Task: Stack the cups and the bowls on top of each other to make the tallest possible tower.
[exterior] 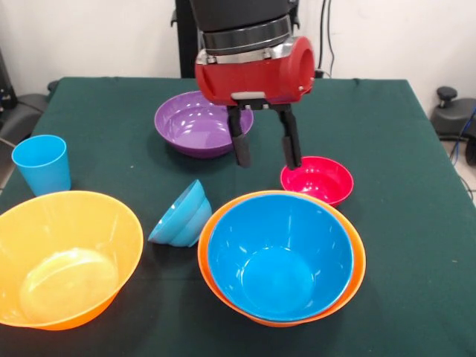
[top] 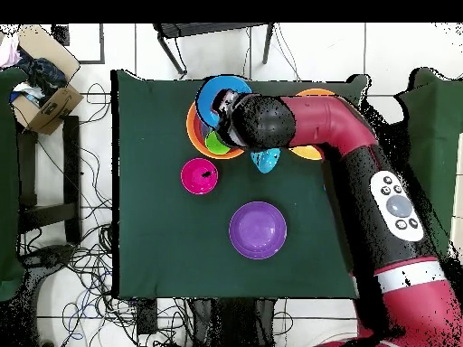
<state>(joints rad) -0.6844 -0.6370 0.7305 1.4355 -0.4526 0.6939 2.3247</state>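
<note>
The tower already holds several pieces. It has the big blue bowl sitting over red and green pieces inside a big orange bowl at the near middle of the table; everything else lies loose.

The second big orange bowl stands empty at the near left. Just right of it, small blue bowls lie tipped on their side, seemingly two nested together, though the count is hard to tell. The light blue cup stands upright at the far left edge. The purple bowl sits at the far middle and the small pink-red bowl lies just beyond the stack's right rim, close to it.

The overhead view shows a lime green patch inside the stack's orange bowl, under the arm; it may be the green cup, but the front view does not show it.

The gripper hangs above the stack with the big blue bowl, jaws spread apart and holding nothing.

By my reading, several pieces are placed and at least five remain: the spare orange bowl, the purple and pink-red bowls, the tipped blue ones, and the light blue cup.
</note>
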